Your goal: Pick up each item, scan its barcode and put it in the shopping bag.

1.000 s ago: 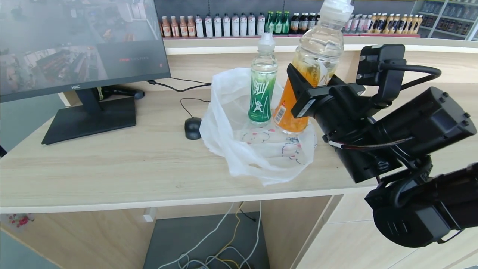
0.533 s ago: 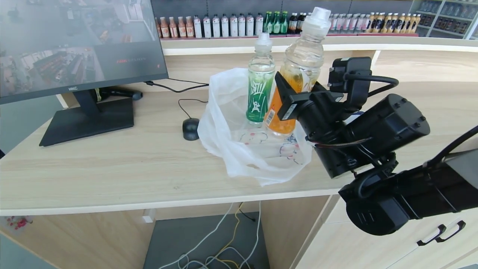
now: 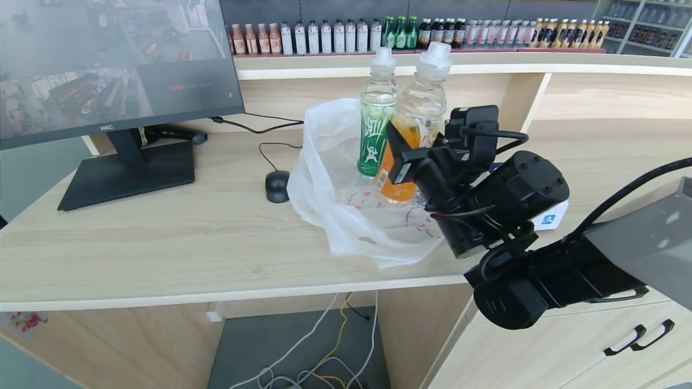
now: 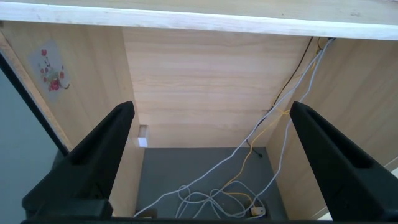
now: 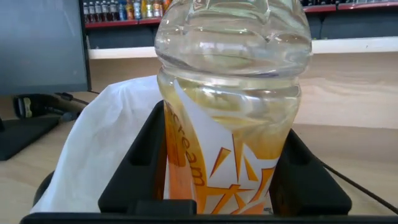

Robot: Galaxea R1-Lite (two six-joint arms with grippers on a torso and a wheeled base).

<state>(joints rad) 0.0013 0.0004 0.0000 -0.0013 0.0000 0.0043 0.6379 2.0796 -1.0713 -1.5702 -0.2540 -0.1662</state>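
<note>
I saw right tool [image 3: 416, 154] clamped on orange bottle [image 3: 415, 113], upright in bag [image 3: 330, 162] | just beside green bottle [image 3: 376, 129] | left tool [image 4: 212, 111] stood wide below table [image 3: 162, 232]

Clear glossy plastic bottle [image 3: 413, 140] — matt wood counter [image 3: 162, 237]

A wide bare stretch of worktop [image 3: 162, 243] is lying open in front and to the left of the shopping bag [image 3: 324, 140]. Inside the bag, an upright green bottle [image 3: 376, 124] is crowding the orange bottle [image 3: 416, 116], which the right hand [image 3: 419, 152] is gripping. A mouse [image 3: 277, 185] is sitting just left of the bag, with a monitor [image 3: 108, 65] standing beyond.
</note>
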